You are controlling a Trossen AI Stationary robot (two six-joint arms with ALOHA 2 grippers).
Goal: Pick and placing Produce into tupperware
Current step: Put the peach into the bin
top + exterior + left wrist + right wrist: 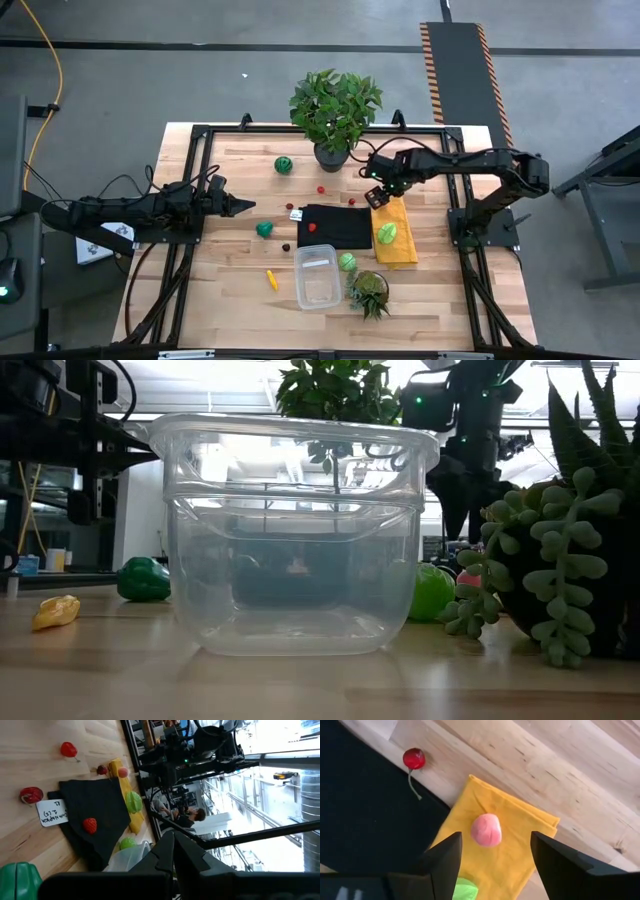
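The right end effector [492, 857] is held open and empty above a pink piece of produce [486, 830] lying on the yellow cloth [520, 850]. The tupperware [316, 275] stands empty on the table [240, 290]. The left end effector [243, 206] is closed, idle.

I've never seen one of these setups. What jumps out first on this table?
The big leafy potted plant at the table's far edge catches the eye first. Then the clear tupperware near the front, empty, with toy produce scattered around it. The right hand hangs open above a pink peach-like piece on the yellow cloth, while the left hand waits shut at the left side.
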